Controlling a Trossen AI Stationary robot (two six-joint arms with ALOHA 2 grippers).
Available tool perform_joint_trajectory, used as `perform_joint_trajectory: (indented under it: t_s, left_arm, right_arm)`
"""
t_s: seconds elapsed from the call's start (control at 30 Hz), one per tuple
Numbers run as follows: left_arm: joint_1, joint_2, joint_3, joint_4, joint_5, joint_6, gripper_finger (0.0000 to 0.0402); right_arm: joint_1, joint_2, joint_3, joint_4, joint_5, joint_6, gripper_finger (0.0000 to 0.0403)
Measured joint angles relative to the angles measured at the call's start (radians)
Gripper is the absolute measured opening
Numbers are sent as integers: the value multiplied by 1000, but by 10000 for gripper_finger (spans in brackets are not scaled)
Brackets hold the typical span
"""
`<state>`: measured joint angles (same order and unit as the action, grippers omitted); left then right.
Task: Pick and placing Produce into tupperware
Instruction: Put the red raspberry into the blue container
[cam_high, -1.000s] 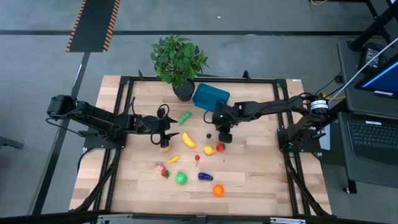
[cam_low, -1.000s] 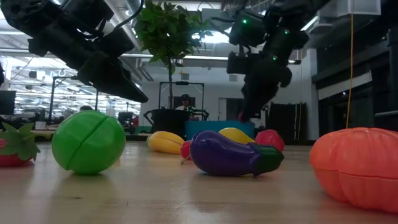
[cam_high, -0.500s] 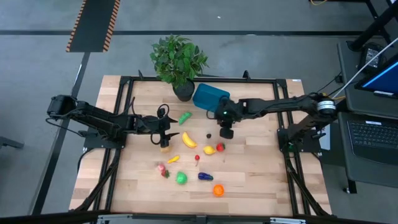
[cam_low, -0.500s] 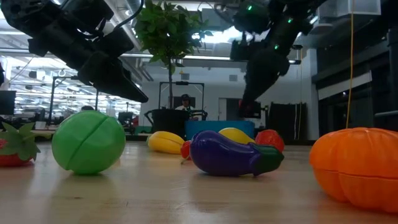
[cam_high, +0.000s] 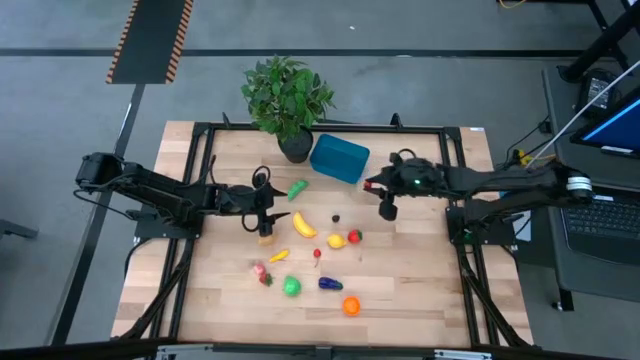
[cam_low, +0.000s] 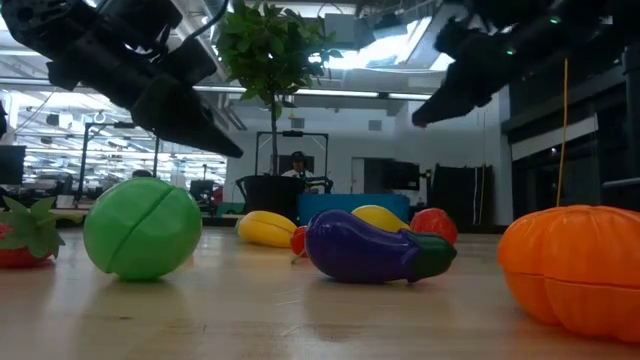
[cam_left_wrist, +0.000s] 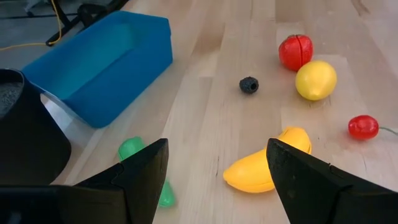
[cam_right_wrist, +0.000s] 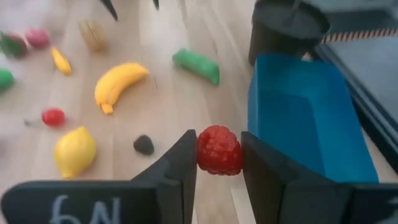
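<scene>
Since a second ago the right gripper has swung away from the lemon and tomato toward the table's right side, beside the teal tupperware; the left gripper has not shifted.

From above, the tupperware sits next to the potted plant, tilted against its pot. Produce lies scattered mid-table: a banana, a lemon, a red tomato, a green pea pod, an eggplant and an orange pumpkin. The left gripper hangs over a tan piece.

At table height, both arms hang above the wood; a green ball-shaped piece, the eggplant and the pumpkin fill the foreground, the tupperware behind them.

Through the left wrist camera, the fingers stand spread with nothing between them, the banana and pea pod just beyond.

Through the right wrist camera, the jaws are clenched on a red raspberry, with the tupperware close alongside.
</scene>
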<state>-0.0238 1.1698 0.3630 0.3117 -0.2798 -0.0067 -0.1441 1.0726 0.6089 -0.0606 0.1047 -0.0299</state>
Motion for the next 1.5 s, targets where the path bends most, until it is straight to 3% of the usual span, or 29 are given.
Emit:
perform_joint_trajectory:
  t_s: [0.17, 0.37, 0.73, 1.0, 1.13, 1.5]
  left_arm:
    - [0, 0, 0, 20, 0, -1, 265]
    - [0, 0, 0, 55, 0, -10, 265]
    - [0, 0, 0, 101, 10, -10, 265]
    - [41, 0, 0, 104, 12, -27, 265]
    - [75, 0, 0, 104, 11, -37, 265]
    - [122, 0, 0, 103, 11, -37, 265]
  right_arm:
    - [-23, -112, -173, 232, -35, 26, 109]
    - [-77, -173, -330, 516, -200, 14, 105]
    - [-207, -172, -357, 570, -463, -28, 105]
    - [-293, -172, -357, 583, -459, -28, 105]
    - [-314, -158, -356, 604, -390, -28, 105]
    - [-318, 102, -206, 616, -208, -45, 105]
